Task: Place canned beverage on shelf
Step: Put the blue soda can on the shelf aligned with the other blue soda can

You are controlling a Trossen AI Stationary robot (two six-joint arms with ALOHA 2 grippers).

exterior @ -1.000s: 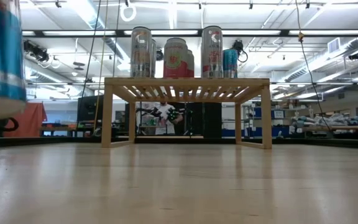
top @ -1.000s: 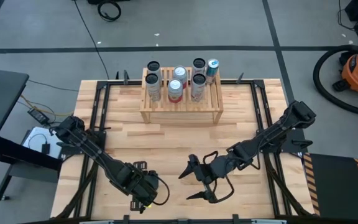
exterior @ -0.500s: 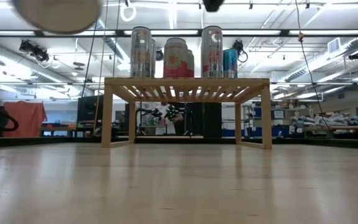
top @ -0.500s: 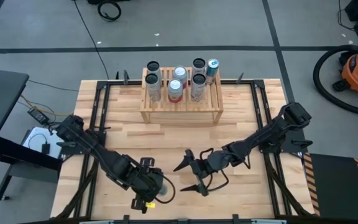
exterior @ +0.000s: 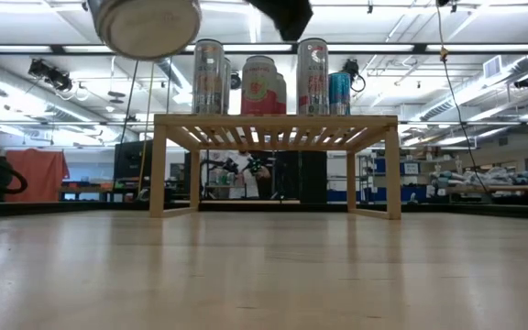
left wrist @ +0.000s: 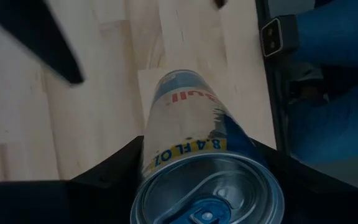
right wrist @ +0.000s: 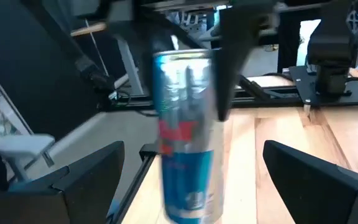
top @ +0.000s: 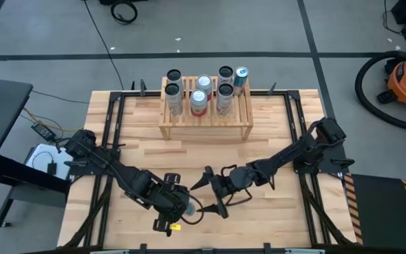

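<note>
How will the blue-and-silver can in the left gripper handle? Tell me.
Slim and tall, the can would probably tip easily once set down. Its smooth metal wall may slip in the left gripper. The tab looks unopened, so it is likely heavy.

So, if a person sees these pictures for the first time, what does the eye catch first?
Most likely the blue and silver can held off the table near its front edge by the left gripper, with the open right gripper facing it close by. Next comes the wooden shelf at the back of the table, with seven cans standing on top.
</note>
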